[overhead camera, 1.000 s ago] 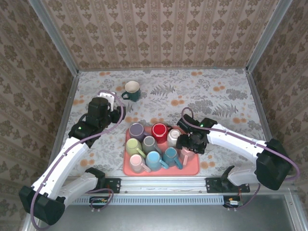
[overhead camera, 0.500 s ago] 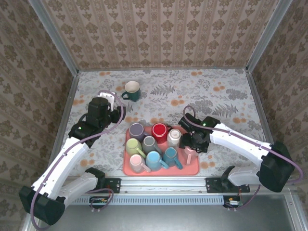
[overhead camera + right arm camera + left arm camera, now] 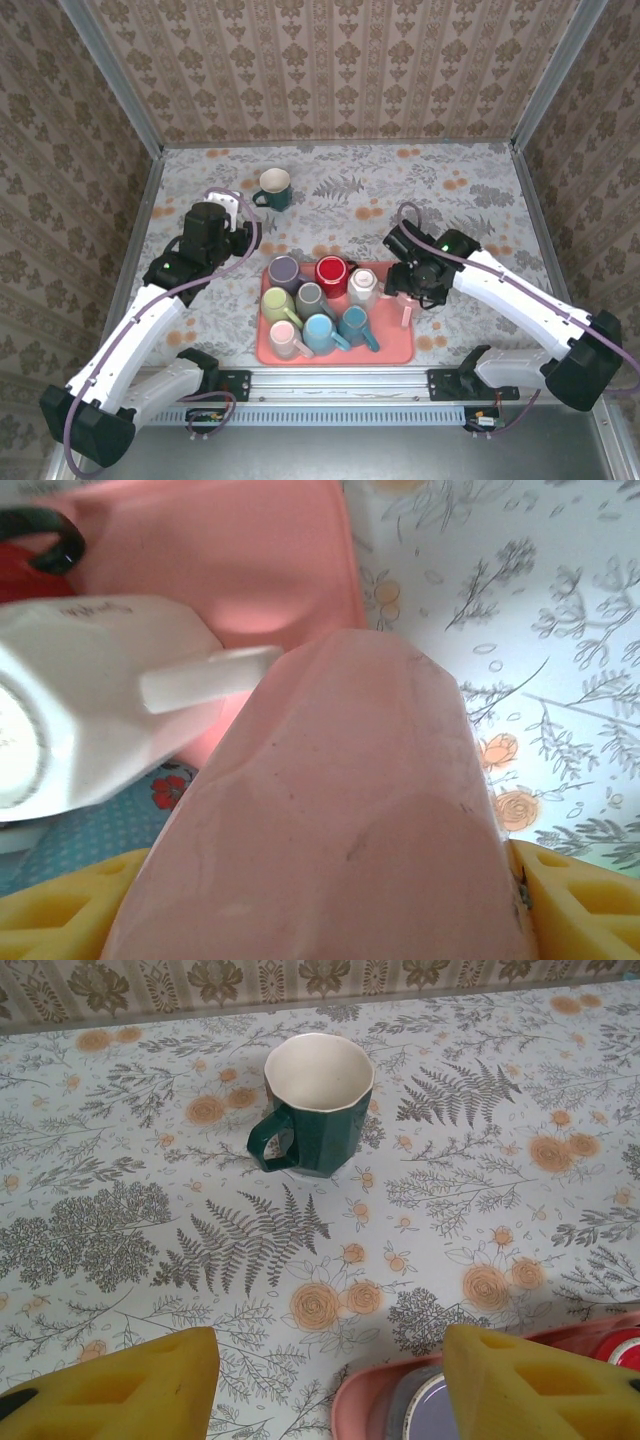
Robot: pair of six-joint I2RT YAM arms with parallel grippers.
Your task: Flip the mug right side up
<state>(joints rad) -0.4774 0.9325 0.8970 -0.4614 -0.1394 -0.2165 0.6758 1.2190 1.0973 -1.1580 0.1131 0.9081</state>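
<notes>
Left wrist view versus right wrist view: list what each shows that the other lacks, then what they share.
Left wrist, not right wrist: an upright dark green mug with a cream inside, standing apart on the floral tablecloth, and part of a purple mug in the pink tray. Right wrist, not left wrist: a pink mug close up between the yellow fingers, and a white mug standing upside down. Both: the pink tray, the floral tablecloth and yellow fingers.
</notes>
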